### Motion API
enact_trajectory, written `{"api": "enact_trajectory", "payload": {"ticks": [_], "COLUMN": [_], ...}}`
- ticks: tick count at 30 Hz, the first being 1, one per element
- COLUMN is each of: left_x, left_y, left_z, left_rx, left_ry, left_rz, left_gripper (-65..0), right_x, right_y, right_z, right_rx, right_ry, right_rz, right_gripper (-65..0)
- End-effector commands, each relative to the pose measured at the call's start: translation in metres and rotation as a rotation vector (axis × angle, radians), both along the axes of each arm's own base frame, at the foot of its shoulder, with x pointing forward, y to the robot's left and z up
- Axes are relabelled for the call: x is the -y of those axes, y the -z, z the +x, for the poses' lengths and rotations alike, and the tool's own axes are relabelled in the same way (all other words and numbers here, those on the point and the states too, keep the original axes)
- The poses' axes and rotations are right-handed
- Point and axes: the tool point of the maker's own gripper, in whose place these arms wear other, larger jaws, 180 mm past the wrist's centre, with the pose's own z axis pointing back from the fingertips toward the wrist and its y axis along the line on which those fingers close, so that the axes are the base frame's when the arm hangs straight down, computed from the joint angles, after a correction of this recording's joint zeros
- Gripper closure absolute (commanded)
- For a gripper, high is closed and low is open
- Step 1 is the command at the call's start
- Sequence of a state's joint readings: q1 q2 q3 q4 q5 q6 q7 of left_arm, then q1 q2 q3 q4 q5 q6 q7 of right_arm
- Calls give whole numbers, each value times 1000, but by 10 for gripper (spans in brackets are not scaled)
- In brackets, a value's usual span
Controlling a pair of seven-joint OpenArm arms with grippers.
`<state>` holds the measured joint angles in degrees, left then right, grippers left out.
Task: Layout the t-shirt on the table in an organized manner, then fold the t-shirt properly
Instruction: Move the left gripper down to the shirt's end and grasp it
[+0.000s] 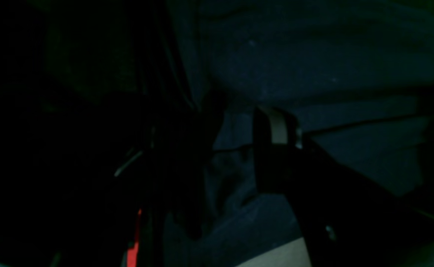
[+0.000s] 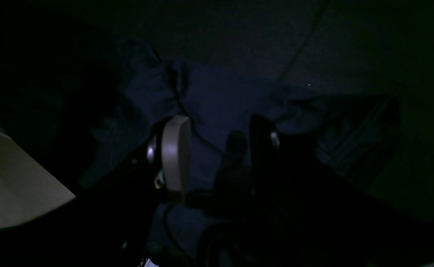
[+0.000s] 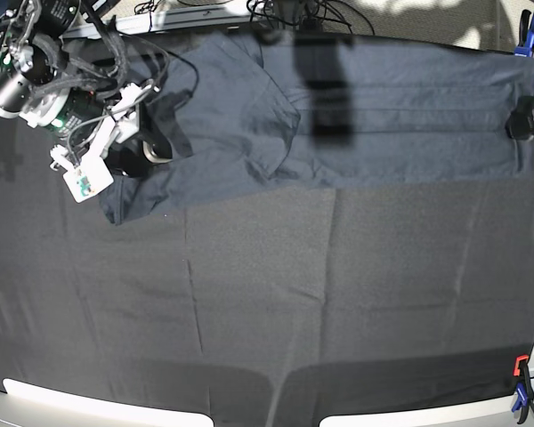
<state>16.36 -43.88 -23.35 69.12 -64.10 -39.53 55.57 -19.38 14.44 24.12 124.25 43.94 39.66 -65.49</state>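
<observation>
The dark grey t-shirt (image 3: 400, 116) lies stretched in a long band across the far part of the table (image 3: 338, 302), with creases along its length and a bunched end at the left. My right gripper (image 3: 149, 147) is over that left end. In the right wrist view it (image 2: 218, 141) is open, with rumpled t-shirt (image 2: 209, 96) cloth under the gap between its fingers. My left gripper (image 3: 523, 120) is at the shirt's right end, by the table edge. In the very dark left wrist view it (image 1: 217, 148) stands open over t-shirt (image 1: 313, 66) folds.
Blue and red clamps (image 3: 527, 31) hold the table cloth at the far right corner, and another clamp (image 3: 521, 382) at the near right. A white rim (image 3: 71, 400) runs along the front edge. Cables (image 3: 294, 13) lie behind the far edge.
</observation>
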Motion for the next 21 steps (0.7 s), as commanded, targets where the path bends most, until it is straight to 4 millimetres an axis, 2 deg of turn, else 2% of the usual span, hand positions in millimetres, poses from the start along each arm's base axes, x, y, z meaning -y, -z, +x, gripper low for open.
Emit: {"api": "enact_trajectory", "payload": {"ticks": [1, 5, 8, 11, 17, 21], "left_x": [-4, 9, 5, -2, 2, 10], "left_y": [-14, -1, 9, 11, 15, 19], "left_z": [9, 3, 4, 7, -4, -17], "left_rx": [43, 27, 45, 66, 32, 22], "left_ry": [7, 1, -7, -6, -5, -32], "left_rz": [2, -25, 45, 99, 75, 9], "left_gripper": [-290, -289, -290, -290, -286, -215], "right_x": [-4, -5, -5, -4, -5, -5], "right_y": [-14, -17, -17, -17, -17, -17], "right_z": [6, 7, 7, 7, 7, 7], "right_rx": [63, 76, 77, 77, 76, 77], "right_ry": [-15, -13, -13, -13, -13, -13], "right_rz": [23, 31, 32, 31, 31, 32], "right_gripper": [-256, -256, -256, -256, -256, -256]}}
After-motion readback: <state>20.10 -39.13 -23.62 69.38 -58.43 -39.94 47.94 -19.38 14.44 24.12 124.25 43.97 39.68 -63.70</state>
